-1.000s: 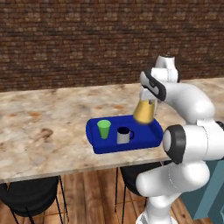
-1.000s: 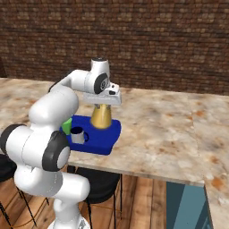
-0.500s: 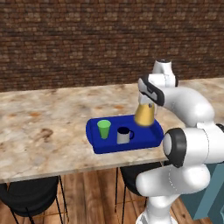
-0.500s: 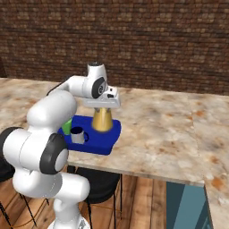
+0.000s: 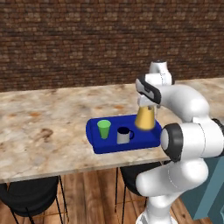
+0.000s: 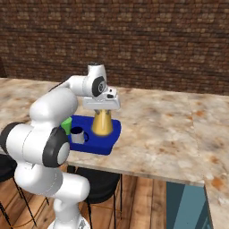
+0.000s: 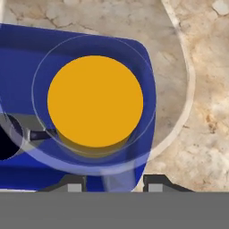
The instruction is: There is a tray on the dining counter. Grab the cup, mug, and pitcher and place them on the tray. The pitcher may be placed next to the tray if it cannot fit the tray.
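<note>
Hand [image 6: 102,108] gripping the unlabelled pitcher [image 6: 102,123] by its handle, upright on the blue tray [image 5: 131,142].

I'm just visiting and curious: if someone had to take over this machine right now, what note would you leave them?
Gripper: directly above the pitcher, fingers on either side of its handle; whether it is gripping or has let go cannot be told.
Tray: on the dining counter, near its front edge.
Cup and mug: standing on the tray, side by side.
Pitcher: upright over the tray's end nearest the arm, apparently resting on it.
Done: cup and mug placed.
Left: confirm the pitcher sits on the tray, open the gripper if needed, lift clear.
</note>
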